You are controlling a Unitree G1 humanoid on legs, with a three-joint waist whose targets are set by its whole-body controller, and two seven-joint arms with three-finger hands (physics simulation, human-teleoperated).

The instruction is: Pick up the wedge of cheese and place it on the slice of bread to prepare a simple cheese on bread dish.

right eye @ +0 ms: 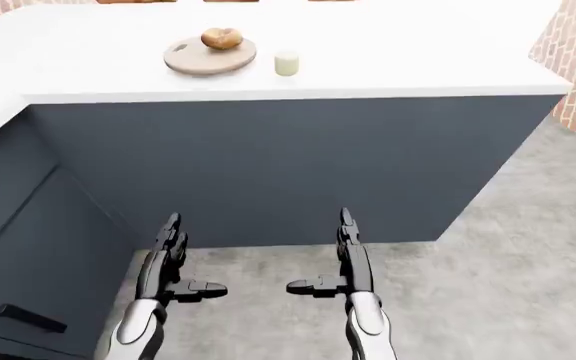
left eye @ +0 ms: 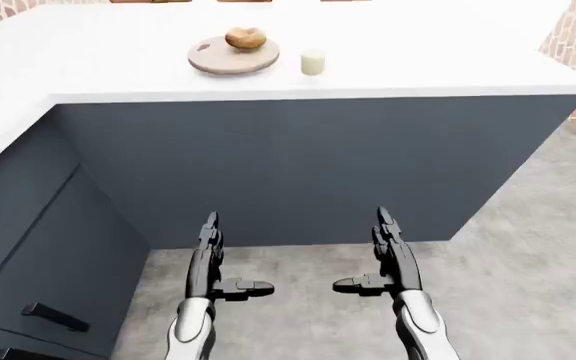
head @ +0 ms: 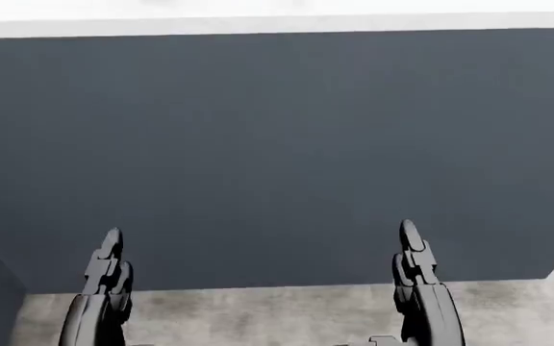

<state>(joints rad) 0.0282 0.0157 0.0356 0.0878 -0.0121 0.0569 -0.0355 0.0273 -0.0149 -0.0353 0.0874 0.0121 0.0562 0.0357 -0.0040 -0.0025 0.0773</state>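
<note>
Both robot hands are empty. The left robot hand (left eye: 211, 259) and the right robot hand (left eye: 386, 255) hang low in the left-eye view, fingers extended straight and thumbs turned inward toward each other, spread open with nothing between them. Both are positioned over the grey concrete floor (left eye: 528, 262), below the level of the counter top and well apart from anything on it. Directly beyond them stands the dark grey panel (left eye: 308, 165) of the counter base, which fills most of the head view. Above it lies the white counter (left eye: 438, 67). On the counter rests a round pale wooden board (left eye: 233, 58) carrying a rounded golden-brown piece of bread (left eye: 245, 37). Just beside the board, to its right in this view and not touching it, stands a small pale yellow block of cheese (left eye: 312, 61); its wedge shape cannot be confirmed at this size. Assessment: no step of the task is completed. The cheese is not grasped and not on the bread. Remaining steps: close the gap to the counter, raise a robot hand, grasp the cheese, transfer it onto the bread, release.
</note>
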